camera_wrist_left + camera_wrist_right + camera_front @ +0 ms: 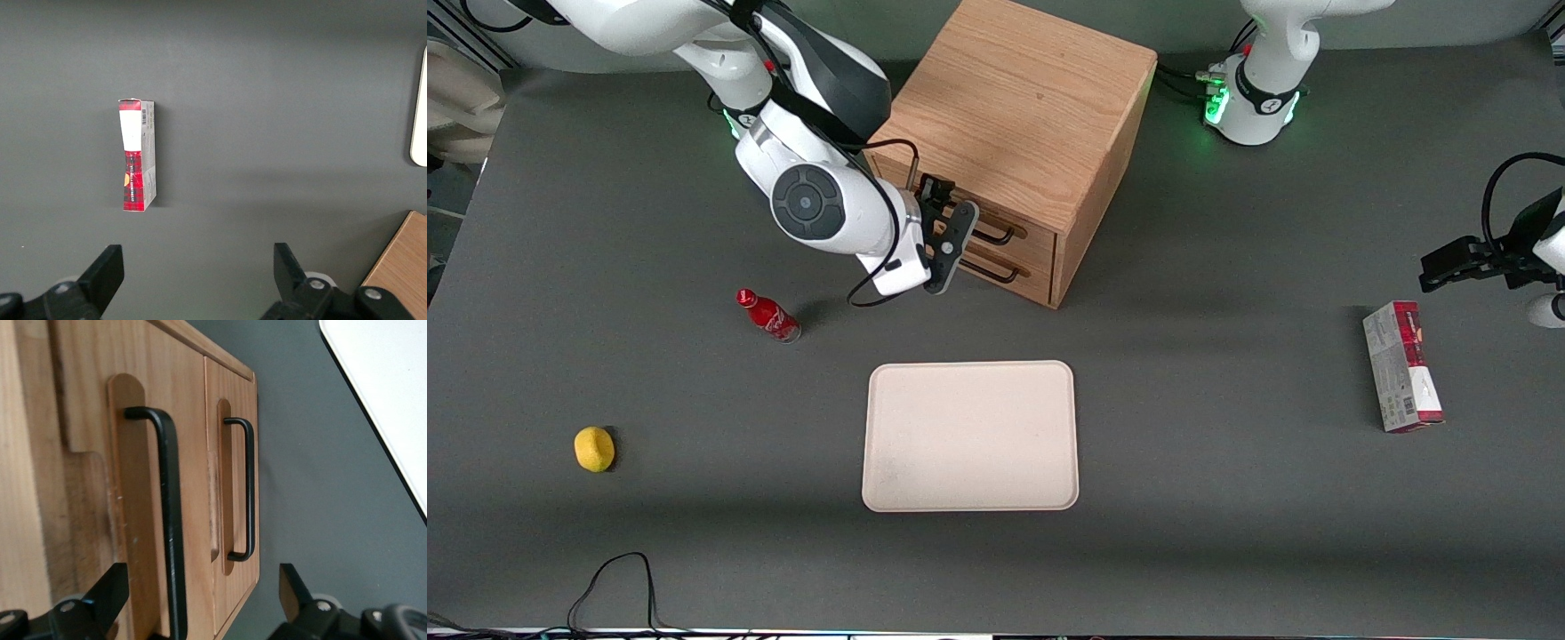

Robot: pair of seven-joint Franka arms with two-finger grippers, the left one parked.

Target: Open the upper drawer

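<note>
The gripper (953,244), jaws spread open, is hovering in front of the upper drawer (143,520). The tray (970,436) is lying at its 6 o'clock, holding nothing.

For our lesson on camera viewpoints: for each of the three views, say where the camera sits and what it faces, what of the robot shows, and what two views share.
Front view: high, looking down at the table; cabinet, tray, both arms, gripper open in front of the drawers.
Right wrist view: on the working arm, facing the upper drawer handle; open fingers show.
Left wrist view: looks down on a box; its own fingers show.
Shared: tray, cabinet, box.
</note>
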